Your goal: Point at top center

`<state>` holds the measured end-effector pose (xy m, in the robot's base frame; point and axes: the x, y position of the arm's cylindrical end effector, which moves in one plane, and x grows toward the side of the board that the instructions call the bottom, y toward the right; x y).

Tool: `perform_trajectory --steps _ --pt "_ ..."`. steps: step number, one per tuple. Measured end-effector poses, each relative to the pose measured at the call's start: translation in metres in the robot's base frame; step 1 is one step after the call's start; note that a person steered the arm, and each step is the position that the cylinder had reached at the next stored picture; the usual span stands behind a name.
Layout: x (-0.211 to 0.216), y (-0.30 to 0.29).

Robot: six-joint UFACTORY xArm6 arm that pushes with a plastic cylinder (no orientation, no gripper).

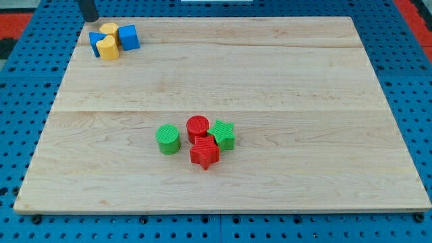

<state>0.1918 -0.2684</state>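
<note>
My tip [90,19] shows at the view's top left, just beyond the wooden board's far left corner and just above-left of a small cluster. That cluster holds a yellow hexagon block, a yellow heart-like block [106,48], a blue cube [128,37] and another blue block [96,40] partly hidden behind the yellow ones. Lower, near the board's middle, a green cylinder [168,139], a red cylinder [198,127], a green star [222,133] and a red star [204,154] sit close together.
The wooden board [283,88] lies on a blue pegboard surface [412,74]. A red area [20,20] shows at the view's top left corner and another at the top right.
</note>
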Motion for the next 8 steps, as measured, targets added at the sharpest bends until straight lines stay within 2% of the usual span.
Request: perform_trajectory --steps 2,6,8 --pt "0.011 0.008" --pt "0.066 0.058" --pt "0.075 0.058"
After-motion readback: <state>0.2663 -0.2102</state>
